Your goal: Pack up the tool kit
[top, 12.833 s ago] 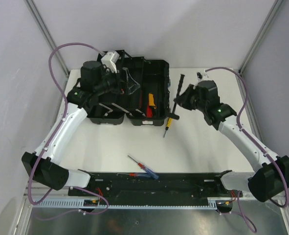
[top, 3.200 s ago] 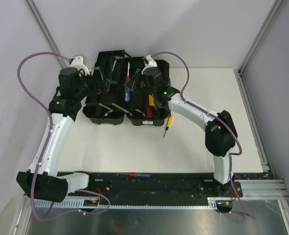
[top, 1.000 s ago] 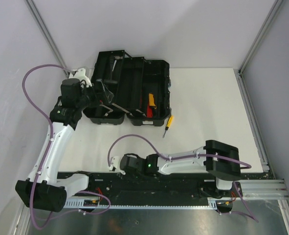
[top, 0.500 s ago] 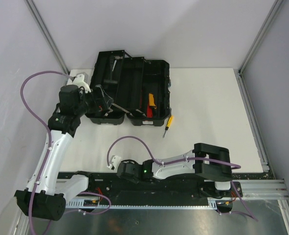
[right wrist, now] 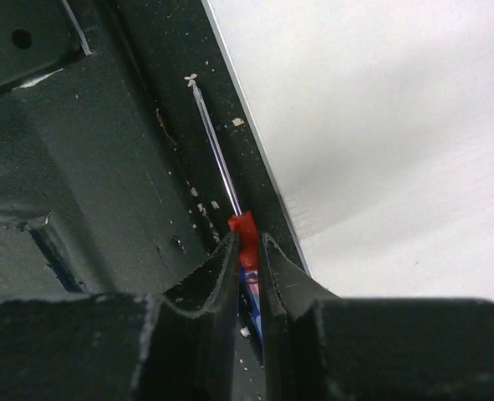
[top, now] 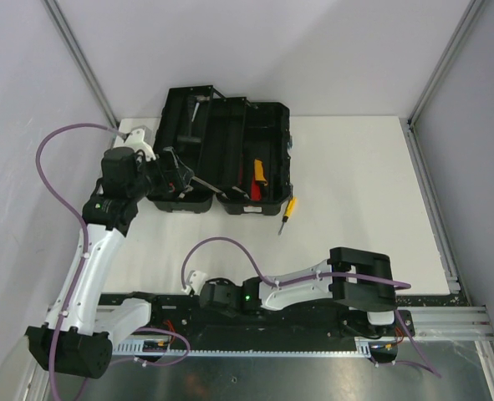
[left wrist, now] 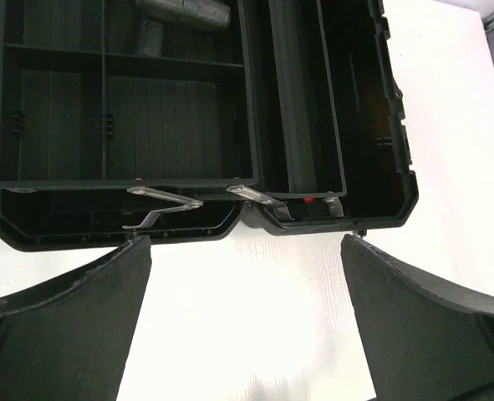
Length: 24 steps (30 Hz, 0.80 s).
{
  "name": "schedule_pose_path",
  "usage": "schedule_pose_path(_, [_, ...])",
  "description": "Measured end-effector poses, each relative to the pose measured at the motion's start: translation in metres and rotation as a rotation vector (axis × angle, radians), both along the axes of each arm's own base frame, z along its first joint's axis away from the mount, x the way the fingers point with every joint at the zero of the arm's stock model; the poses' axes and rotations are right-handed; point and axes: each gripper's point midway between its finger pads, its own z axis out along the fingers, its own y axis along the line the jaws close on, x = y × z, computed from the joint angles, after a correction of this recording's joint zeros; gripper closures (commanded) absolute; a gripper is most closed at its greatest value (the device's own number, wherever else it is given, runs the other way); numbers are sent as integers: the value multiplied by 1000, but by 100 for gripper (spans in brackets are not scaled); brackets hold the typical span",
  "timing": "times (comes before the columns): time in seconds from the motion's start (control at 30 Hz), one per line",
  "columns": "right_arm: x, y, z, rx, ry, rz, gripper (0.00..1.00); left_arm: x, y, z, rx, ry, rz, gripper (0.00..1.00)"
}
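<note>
At the far left of the white bench, the black toolbox is seen standing open, its upper tray swung out on metal link arms. Red- and orange-handled tools are seen lying inside the right half of the box.

The left hand is held at the box's left front, its fingers spread as wide as they go, with nothing caught between them; bare bench and the box's open trays are framed in the wrist view.

The right arm is folded low across the near edge of the bench, where the right hand is pressed down over the black rail that carries the arm bases. Its fingers are closed on a red-and-blue screwdriver, pinched just behind the red collar, the thin steel shaft stretched out along the rail close to the bench's edge.

A yellow-handled screwdriver is left on the bench just beside the toolbox's front right corner, well apart from both hands.
</note>
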Motion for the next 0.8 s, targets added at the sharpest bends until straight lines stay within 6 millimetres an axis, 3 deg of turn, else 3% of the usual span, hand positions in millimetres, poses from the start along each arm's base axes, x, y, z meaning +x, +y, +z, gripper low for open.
schedule_pose_path(0.27, [0,-4,-3,-16,17,-4,71,-3,1,-3,1,3,0,1])
schedule_pose_path(0.67, [3,-13,-9,-49,213,110,75,-3,1,-2,2,1,2,0])
schedule_pose_path(0.8, [1,-13,-13,-66,213,131,72,-3,1,-3,3,1,3,1])
